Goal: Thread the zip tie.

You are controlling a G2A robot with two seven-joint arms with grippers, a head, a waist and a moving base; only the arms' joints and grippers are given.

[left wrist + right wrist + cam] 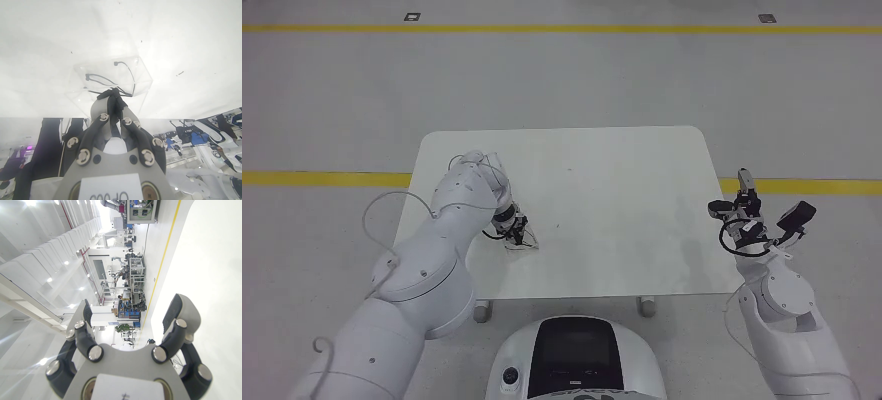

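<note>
A small clear box [144, 96] near the table's front left holds several black zip ties. One zip tie [98, 78] lies looped, and another [130, 71] curves along the box wall. My left gripper [114, 94] reaches down into the box, its black-tipped fingers [105, 94] shut on a thin zip tie strand [126, 94] that crosses at the tips. From above, the left gripper [514, 228] sits over the box [527, 240]. My right gripper [131, 301] is open and holds nothing. It hovers [745, 200] just off the table's right edge.
The white table [622, 200] is bare apart from the box. Its right edge [208, 256] runs beside the right gripper. Grey floor with yellow lines [562, 28] surrounds the table.
</note>
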